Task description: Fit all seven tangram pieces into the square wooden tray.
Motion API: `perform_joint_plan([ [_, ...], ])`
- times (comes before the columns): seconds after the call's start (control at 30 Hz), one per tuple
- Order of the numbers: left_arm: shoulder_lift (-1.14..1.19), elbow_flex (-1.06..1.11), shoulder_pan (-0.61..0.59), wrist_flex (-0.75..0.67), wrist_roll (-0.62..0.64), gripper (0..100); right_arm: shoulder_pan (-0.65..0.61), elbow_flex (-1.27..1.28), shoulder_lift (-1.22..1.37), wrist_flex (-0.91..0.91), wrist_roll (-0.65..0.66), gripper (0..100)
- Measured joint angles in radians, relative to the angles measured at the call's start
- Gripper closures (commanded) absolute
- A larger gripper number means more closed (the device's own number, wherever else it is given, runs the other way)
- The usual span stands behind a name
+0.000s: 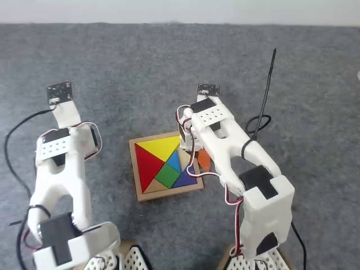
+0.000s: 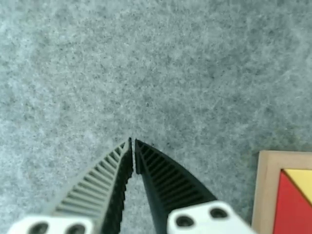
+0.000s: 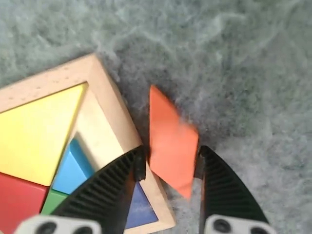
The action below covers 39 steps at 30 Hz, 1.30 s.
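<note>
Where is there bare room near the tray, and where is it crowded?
Free: carpet between the tray and the left hand, and beyond the tray. Crowded: the tray's other side, right hand around the orange piece.

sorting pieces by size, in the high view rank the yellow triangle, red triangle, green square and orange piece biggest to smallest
1. yellow triangle and red triangle: these look alike, so no order between them.
2. green square.
Unranked: orange piece. It is partly hidden by the right arm, so its size is unsure.
</note>
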Motion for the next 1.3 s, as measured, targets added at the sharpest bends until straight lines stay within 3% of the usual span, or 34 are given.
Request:
perform_joint_plan([
  [0.3,0.000,0.000,0.000,0.000,0.000,99,0.058,-0.028,0.041,0.098,0.002,81.9],
  [0.47,0.000,0.000,0.000,0.000,0.000,99,0.060,-0.038,0.048,0.101,0.064,82.7],
  [0.63,0.000,0.000,0.000,0.000,0.000,99,0.060,-0.075,0.048,0.101,0.144,99.0],
  [0.93,0.000,0.000,0.000,0.000,0.000,99,0.075,-0.087,0.048,0.124,0.224,99.1],
  [1.3,0.000,0.000,0.000,0.000,0.000,99,0.049,-0.313,0.049,0.344,0.325,98.9],
])
